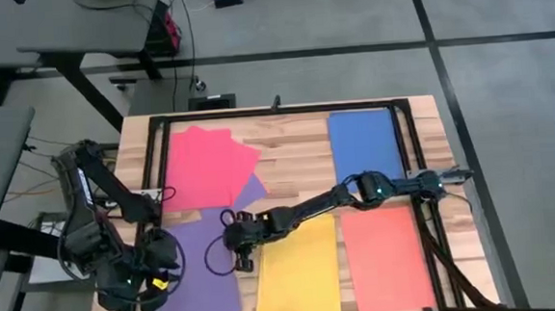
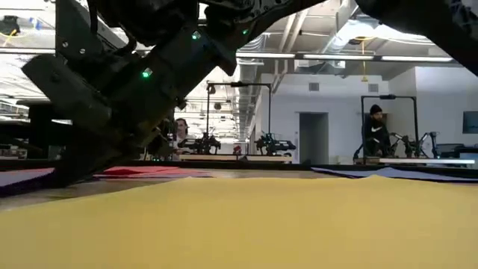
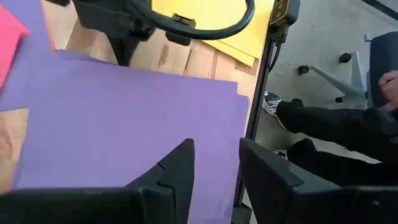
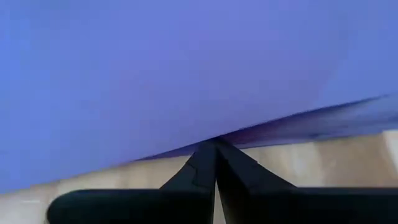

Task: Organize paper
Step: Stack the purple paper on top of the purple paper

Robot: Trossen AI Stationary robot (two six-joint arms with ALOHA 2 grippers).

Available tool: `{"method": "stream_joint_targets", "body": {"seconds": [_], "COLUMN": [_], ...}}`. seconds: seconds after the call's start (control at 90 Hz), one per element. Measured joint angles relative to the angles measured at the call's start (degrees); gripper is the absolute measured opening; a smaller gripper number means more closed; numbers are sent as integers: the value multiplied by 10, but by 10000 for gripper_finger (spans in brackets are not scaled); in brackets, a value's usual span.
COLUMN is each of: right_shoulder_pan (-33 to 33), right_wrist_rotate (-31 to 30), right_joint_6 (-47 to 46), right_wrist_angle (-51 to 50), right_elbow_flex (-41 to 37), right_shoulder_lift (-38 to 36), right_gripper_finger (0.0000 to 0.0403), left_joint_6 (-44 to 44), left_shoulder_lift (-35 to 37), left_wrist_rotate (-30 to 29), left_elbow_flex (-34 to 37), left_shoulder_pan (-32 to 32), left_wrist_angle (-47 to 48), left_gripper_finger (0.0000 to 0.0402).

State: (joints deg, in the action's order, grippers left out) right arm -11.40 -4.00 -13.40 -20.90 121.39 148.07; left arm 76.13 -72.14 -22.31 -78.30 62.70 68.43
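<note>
Coloured paper lies flat on the wooden table: a purple stack (image 1: 203, 271) near left, a yellow sheet (image 1: 299, 270) beside it, an orange-red sheet (image 1: 385, 260) near right, a red sheet (image 1: 206, 165) far left with a purple corner (image 1: 252, 188) poking out from under it, and a blue sheet (image 1: 363, 141) far right. My right gripper (image 1: 232, 237) reaches across from the right to the purple stack's right edge and is shut there. My left gripper (image 3: 217, 165) stands open over the purple stack (image 3: 124, 124) near the table's front edge. My right gripper has its two fingers shut at the edge of a purple sheet (image 4: 205, 138), only at their free ends. They come slanting down from the table's right. The sheet's edge bows up a little off the purple layer beneath (image 4: 354, 115).
A black frame (image 1: 412, 147) runs around the work area. A looped cable (image 3: 205, 28) hangs off my right gripper (image 3: 118, 25) over the purple stack. A seated person's legs and shoe (image 3: 311, 118) show just past the table's front edge.
</note>
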Motion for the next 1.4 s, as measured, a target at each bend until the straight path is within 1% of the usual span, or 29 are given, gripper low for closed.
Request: {"method": "stream_joint_targets", "body": {"seconds": [0.233,0.322,0.4,0.556,0.722,0.8,0.989,1.078,1.167,1.256,1.4], "right_shoulder_pan": [-17,-35,-60,-108,-129,-132,-130,-127,-123,-119,-118], "right_wrist_rotate": [-7,-4,-2,2,-3,-7,1,1,1,-5,5], "right_joint_6": [-12,-47,-54,-49,-90,-90,-121,-126,-152,-156,-157], "right_wrist_angle": [-66,-92,-93,-65,-28,3,25,59,87,83,80], "right_elbow_flex": [-2,-1,-1,-1,-2,0,0,0,0,0,0], "right_shoulder_lift": [-40,-52,-52,-40,-22,-12,5,12,15,15,14], "right_gripper_finger": [0,0,0,0,0,0,0,0,0,0,0], "left_joint_6": [-5,-5,-11,-20,-20,-20,-13,-4,-4,-3,-3], "left_shoulder_lift": [0,0,0,0,0,0,0,-1,-1,-1,-1], "left_wrist_rotate": [0,0,0,0,0,0,0,0,0,0,0], "left_elbow_flex": [0,0,0,0,0,0,0,0,0,0,0], "left_shoulder_pan": [0,0,0,0,0,0,-1,-1,-1,-1,-1], "left_wrist_angle": [7,14,16,15,15,15,10,7,4,4,4], "left_gripper_finger": [108,108,108,108,108,108,108,108,108,108,108]}}
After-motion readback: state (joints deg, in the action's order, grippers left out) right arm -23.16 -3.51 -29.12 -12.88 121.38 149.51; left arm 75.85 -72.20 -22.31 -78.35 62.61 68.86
